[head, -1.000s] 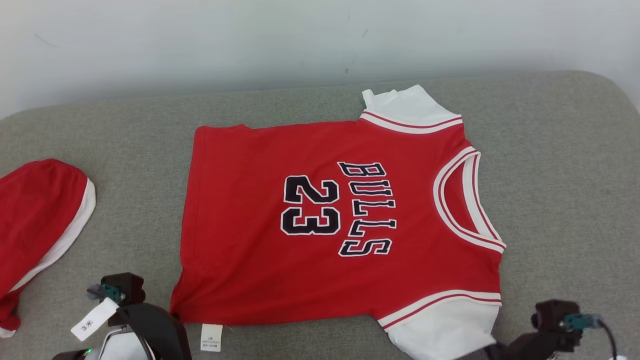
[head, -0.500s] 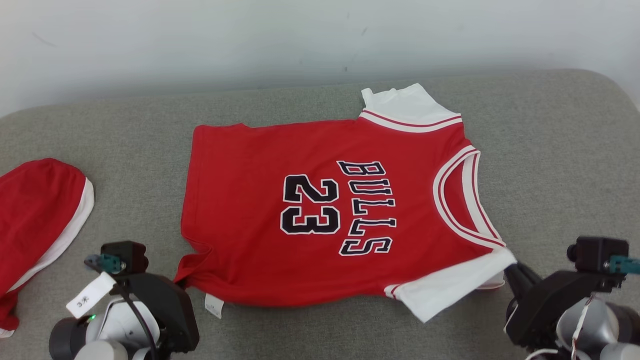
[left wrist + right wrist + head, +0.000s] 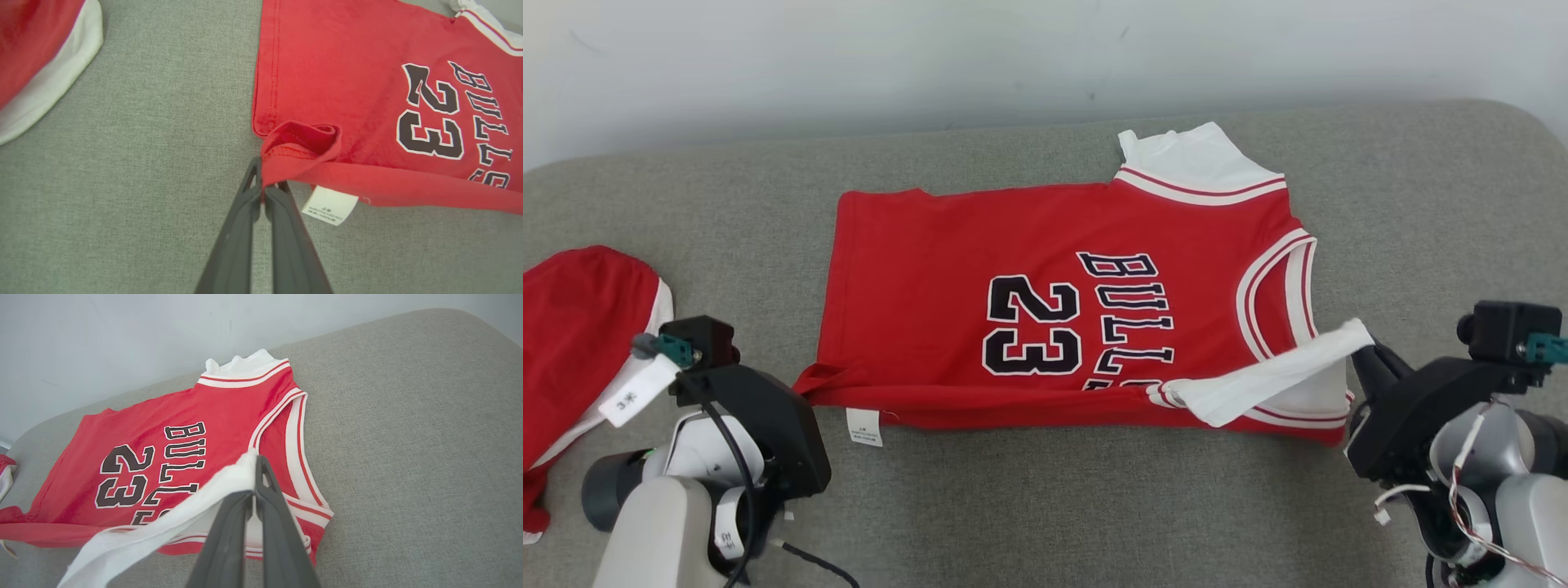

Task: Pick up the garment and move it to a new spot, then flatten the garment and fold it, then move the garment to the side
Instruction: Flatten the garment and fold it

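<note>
Left gripper [image 3: 262, 185] clenched on jersey [image 3: 980, 245] hem corner, now lifted off cushion [image 3: 1029, 506]. Jersey in middle of cushion, near edge newly rolled toward number. Right gripper [image 3: 255, 477] pinches white sleeve [image 3: 163, 522], also raised. Fold has begun.

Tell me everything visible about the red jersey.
The jersey is red cloth with white sleeves, striped trim and black BULLS 23 lettering. It lies face up, neck to the right, on the grey cushion. Its near edge is raised and turned over: the left tool pinches the hem corner, the right tool the white sleeve. A white label hangs below.
</note>
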### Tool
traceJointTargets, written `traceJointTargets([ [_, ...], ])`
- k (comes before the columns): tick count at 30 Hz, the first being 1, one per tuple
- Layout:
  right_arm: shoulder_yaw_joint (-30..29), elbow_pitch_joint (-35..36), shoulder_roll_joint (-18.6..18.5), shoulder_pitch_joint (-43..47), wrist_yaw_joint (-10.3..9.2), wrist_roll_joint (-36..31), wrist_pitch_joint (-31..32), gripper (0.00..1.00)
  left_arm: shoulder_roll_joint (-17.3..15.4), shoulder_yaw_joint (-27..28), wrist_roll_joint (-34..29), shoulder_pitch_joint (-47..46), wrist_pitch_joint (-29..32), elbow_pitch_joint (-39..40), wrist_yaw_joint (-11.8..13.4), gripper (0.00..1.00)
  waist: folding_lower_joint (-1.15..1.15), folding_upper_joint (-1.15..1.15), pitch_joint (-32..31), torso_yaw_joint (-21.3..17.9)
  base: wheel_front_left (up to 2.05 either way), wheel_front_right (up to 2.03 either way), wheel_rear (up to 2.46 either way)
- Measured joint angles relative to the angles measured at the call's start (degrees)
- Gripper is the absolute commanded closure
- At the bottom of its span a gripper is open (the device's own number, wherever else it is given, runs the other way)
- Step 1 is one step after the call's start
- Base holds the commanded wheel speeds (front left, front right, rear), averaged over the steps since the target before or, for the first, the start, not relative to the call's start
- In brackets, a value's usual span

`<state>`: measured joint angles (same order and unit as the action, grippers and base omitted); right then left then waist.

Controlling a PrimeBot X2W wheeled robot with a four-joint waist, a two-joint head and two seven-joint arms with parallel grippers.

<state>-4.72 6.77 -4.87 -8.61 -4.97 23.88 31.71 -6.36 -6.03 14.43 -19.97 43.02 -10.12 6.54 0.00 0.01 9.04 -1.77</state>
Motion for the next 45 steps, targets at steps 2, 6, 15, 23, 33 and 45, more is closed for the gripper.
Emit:
traceJointTargets([
  [2,0.53,-1.03,0.00,-1.66,0.00,-0.64,-0.36,1.00,0.05,0.24,-0.14,-0.92,0.67,-0.71,0.02,1.00,0.00,0.00,0.34,-0.17,0.00,0.00,0.00],
  [6,1.11,-3.12,0.00,-4.46,0.00,-1.19,-1.54,1.00,0.65,0.22,-1.15,-4.11,1.68,-2.98,0.07,1.00,0.00,0.00,1.24,-0.55,0.00,0.00,0.00],
  [15,1.91,-6.95,0.01,-9.49,0.00,-2.81,-4.31,1.00,1.32,0.24,-3.69,-8.46,3.19,-5.34,0.52,1.00,0.00,0.00,3.61,-1.36,0.00,0.00,0.00],
  [23,2.27,-12.13,-0.90,-14.86,0.97,-3.93,-8.05,1.00,2.37,0.40,-5.54,-12.36,3.36,-7.78,0.52,1.00,0.01,0.00,6.77,-1.50,0.00,0.00,0.00],
  [33,3.68,-18.67,-1.09,-19.02,2.96,-4.34,-13.01,0.00,2.96,0.76,-6.42,-14.80,0.68,-10.09,0.53,0.00,0.01,0.00,8.14,0.28,0.00,0.00,0.00],
  [45,2.53,-21.32,-1.70,-20.18,4.47,-4.67,-21.54,0.00,3.14,1.37,-7.38,-16.34,-7.14,-11.63,0.57,0.00,0.00,0.00,6.53,1.15,0.00,0.00,0.00],
])
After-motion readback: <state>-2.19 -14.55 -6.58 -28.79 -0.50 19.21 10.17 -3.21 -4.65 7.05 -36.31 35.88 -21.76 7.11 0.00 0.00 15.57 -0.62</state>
